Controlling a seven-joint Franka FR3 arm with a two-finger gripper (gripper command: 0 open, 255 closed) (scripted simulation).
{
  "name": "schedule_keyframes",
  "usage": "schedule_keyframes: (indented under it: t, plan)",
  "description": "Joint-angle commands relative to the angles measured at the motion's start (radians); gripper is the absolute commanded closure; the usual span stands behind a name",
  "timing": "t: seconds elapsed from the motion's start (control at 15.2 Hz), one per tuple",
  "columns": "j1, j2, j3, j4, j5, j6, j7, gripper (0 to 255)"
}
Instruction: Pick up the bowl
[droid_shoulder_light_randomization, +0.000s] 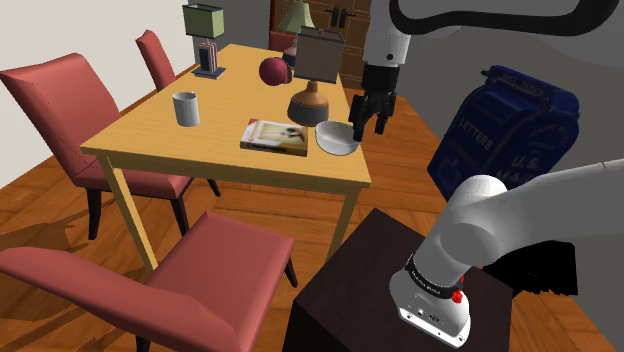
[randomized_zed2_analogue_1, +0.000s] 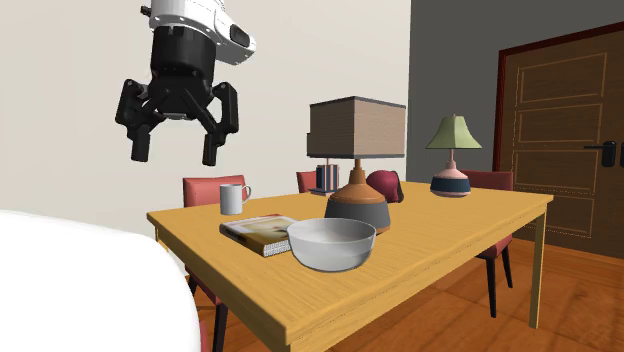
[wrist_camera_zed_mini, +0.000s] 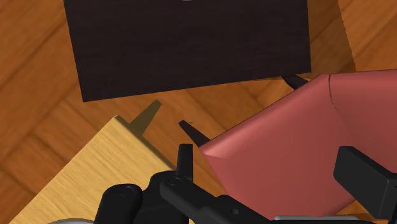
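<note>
The end effector (randomized_zed2_analogue_1: 176, 150) is hanging spread and empty over the tabletop (randomized_zed2_analogue_1: 450, 240) corner, the grey bowl (randomized_zed2_analogue_1: 332, 243) sitting just inside that edge. A skewed rim pinch could be tipping it overboard. In the shoulder view a book (droid_shoulder_light_randomization: 275, 137) is lying at the bowl's nine o'clock, a lamp (droid_shoulder_light_randomization: 308, 103) crowding eleven, a mug (droid_shoulder_light_randomization: 186, 108) beyond.

Wooden table (droid_shoulder_light_randomization: 200, 150), light top; at the edge nearest the stand, a grey bowl (droid_shoulder_light_randomization: 338, 138) just beside a flat-lying book (droid_shoulder_light_randomization: 274, 136); behind these, a box-shaded lamp (droid_shoulder_light_randomization: 312, 95); a white mug (droid_shoulder_light_randomization: 186, 108) stands apart; farther back, a dark red round object (droid_shoulder_light_randomization: 272, 71) (kind unclear) and a cone-shaded lamp (randomized_zed2_analogue_1: 452, 158).
</note>
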Motion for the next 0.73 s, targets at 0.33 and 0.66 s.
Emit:
schedule_keyframes:
  t: [0.33,0.66]
  plan:
    - [-0.015,0.141,-0.037,0.023,-0.066,0.140,-0.070,0]
    - [-0.027,0.296,-0.072,0.077,-0.118,0.268,-0.129,0]
